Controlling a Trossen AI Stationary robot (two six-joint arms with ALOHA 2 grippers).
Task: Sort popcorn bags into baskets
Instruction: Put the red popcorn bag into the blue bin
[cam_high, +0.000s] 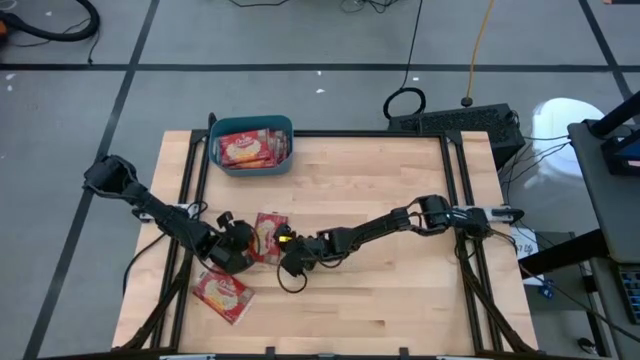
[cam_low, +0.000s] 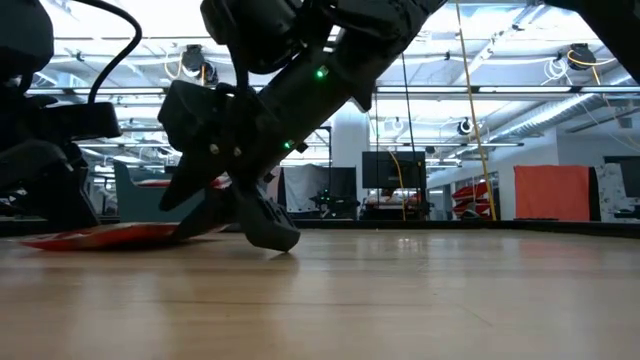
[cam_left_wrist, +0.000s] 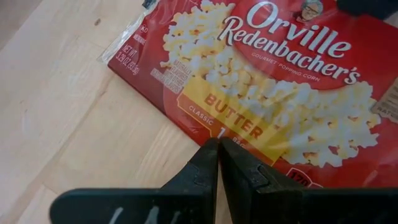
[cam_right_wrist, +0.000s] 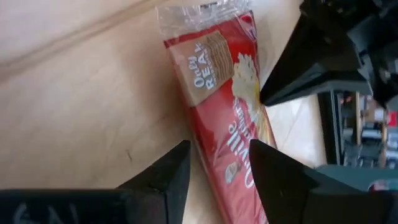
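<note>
Both end effectors meeting at 1 popcorn bag mid-counter

Nearest, a loose popcorn bag (cam_high: 223, 296) is lying on the counter (cam_high: 400, 200). Beyond it, the left end effector (cam_left_wrist: 219, 163) is sitting closed, tips on the middle popcorn bag (cam_high: 268, 234); the right end effector (cam_right_wrist: 216, 163) is straddling that bag's edge, fingers parted. Farthest from it, the teal basket (cam_high: 251, 162) is holding more bags.

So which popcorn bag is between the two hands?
The middle popcorn bag, lying between the left hand and right hand; the other loose bag lies nearer the table's front edge, the rest in the teal bin.
</note>
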